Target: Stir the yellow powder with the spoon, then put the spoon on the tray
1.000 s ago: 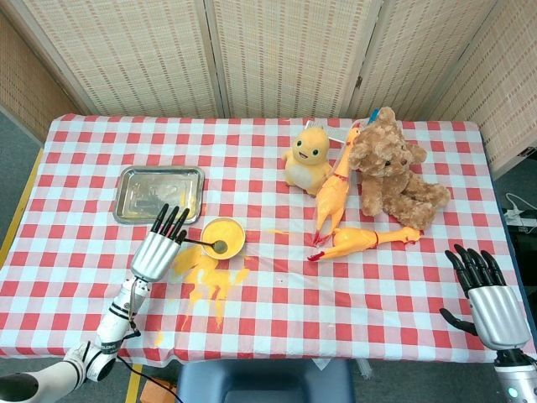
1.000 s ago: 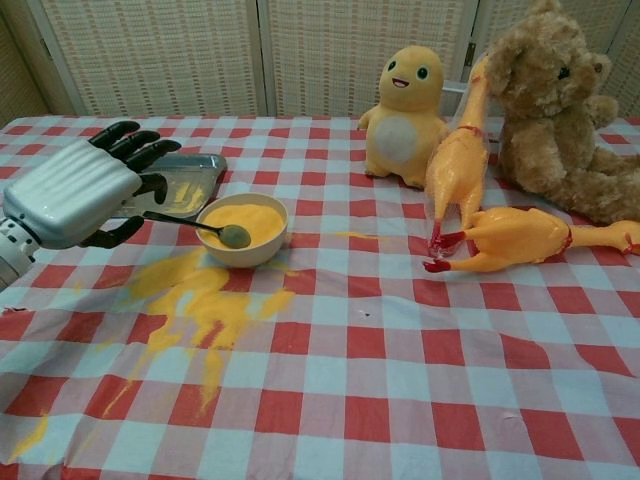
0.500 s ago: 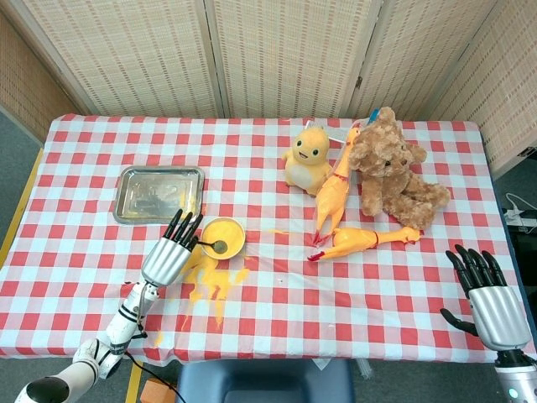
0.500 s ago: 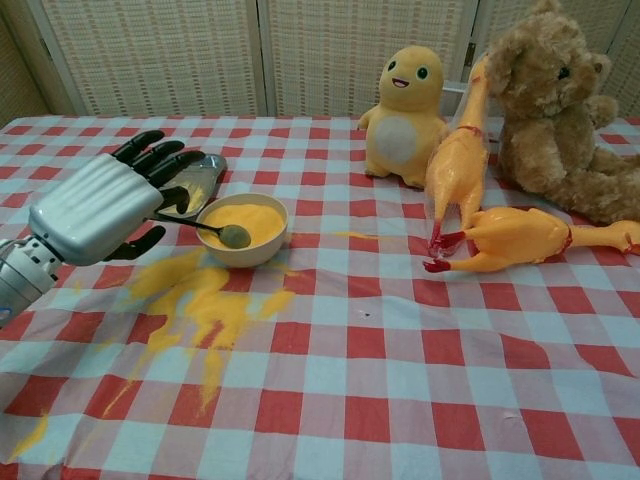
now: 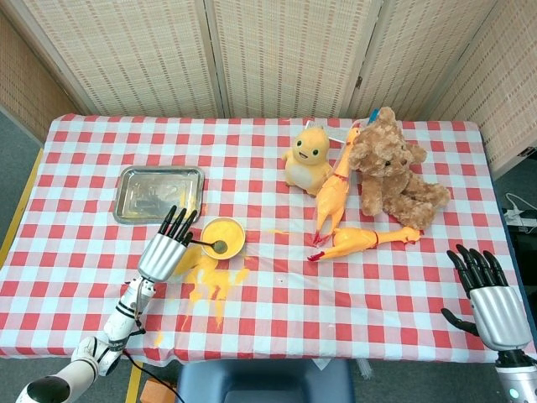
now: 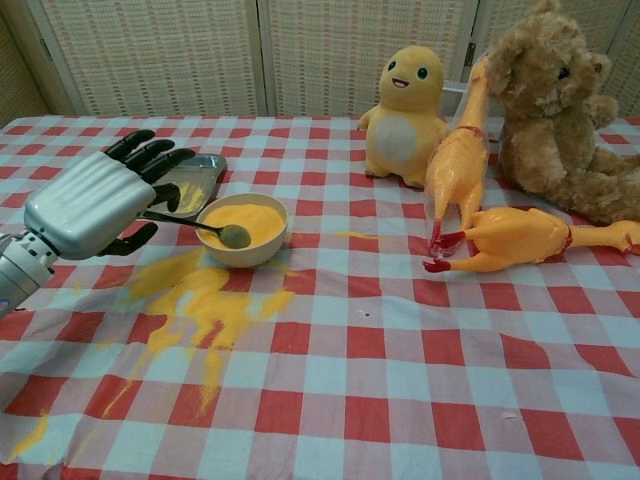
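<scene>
Spoon (image 6: 205, 227): dark, thin, prob. metal, so stiff, light, slick; bowl end rests on the yellow powder in the small bowl (image 6: 243, 245), handle pointing out to the left hand (image 6: 85, 200), whose fingertips are around the handle end, though I cannot tell if they actually grip it. Best hold, in my judgement: a pinch at the handle end, kept level, since the bowl looks light and tippy, w/ spilled powder (image 6: 195, 305) already on the surface in front. Tray (image 5: 127, 189) lies just behind the bowl; right hand (image 5: 492, 304) idle, fingers spread, holding nothing, at the far right edge.
</scene>
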`<state>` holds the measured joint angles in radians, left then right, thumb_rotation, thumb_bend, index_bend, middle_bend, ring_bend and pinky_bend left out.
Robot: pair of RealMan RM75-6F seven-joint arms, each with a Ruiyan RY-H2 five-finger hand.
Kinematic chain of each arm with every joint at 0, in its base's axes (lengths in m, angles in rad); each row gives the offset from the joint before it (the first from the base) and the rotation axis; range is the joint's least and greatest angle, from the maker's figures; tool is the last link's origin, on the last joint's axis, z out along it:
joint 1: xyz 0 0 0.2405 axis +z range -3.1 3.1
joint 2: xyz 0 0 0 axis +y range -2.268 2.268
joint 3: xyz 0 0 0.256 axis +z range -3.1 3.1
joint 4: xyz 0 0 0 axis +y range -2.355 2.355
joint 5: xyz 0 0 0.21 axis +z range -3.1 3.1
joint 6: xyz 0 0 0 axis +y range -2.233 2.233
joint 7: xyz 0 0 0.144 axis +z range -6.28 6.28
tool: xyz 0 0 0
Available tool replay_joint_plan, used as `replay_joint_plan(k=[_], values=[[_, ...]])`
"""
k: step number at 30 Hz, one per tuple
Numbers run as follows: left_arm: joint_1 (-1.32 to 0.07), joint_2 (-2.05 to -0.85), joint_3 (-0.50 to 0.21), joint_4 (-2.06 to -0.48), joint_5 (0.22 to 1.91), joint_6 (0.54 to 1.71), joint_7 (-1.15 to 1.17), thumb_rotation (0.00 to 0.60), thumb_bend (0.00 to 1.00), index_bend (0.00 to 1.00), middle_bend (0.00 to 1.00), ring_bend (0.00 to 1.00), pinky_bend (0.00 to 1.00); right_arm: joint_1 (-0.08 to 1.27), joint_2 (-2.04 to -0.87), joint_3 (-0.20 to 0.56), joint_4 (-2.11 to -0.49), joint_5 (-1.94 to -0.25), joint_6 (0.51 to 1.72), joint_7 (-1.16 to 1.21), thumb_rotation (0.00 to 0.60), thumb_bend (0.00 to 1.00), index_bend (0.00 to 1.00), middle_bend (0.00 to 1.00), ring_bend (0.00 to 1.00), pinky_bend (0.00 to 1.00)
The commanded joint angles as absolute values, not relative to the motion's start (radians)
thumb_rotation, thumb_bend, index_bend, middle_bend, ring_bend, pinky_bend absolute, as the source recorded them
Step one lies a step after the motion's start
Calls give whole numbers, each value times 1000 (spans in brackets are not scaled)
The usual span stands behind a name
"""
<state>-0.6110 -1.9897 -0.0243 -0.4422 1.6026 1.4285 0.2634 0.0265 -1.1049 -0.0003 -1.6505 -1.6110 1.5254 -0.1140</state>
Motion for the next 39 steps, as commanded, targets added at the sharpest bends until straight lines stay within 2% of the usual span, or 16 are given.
replay_joint_plan(k=[1, 20, 31, 39], values=[[-613, -1991, -26, -438, 1603, 1432, 260, 600, 461, 476, 17, 0, 0, 28, -1106, 0, -1650, -1609, 1523, -116, 600, 74, 0, 0, 0, 0], [-611, -1990, -25, -435, 1600, 1431, 244, 600, 463, 523, 37, 0, 0, 27, -1108, 2, -1651, -1606, 1522, -122, 600, 74, 0, 0, 0, 0], [-607, -1982, -26, -449, 1598, 1432, 250, 600, 465, 468, 38, 0, 0, 25, -1107, 3, -1651, -1607, 1527, -121, 600, 74, 0, 0, 0, 0], [-608, -1979, -27, -457, 1596, 1430, 253, 600, 463, 483, 41, 0, 0, 26, -1108, 3, -1651, -1606, 1525, -123, 600, 74, 0, 0, 0, 0]])
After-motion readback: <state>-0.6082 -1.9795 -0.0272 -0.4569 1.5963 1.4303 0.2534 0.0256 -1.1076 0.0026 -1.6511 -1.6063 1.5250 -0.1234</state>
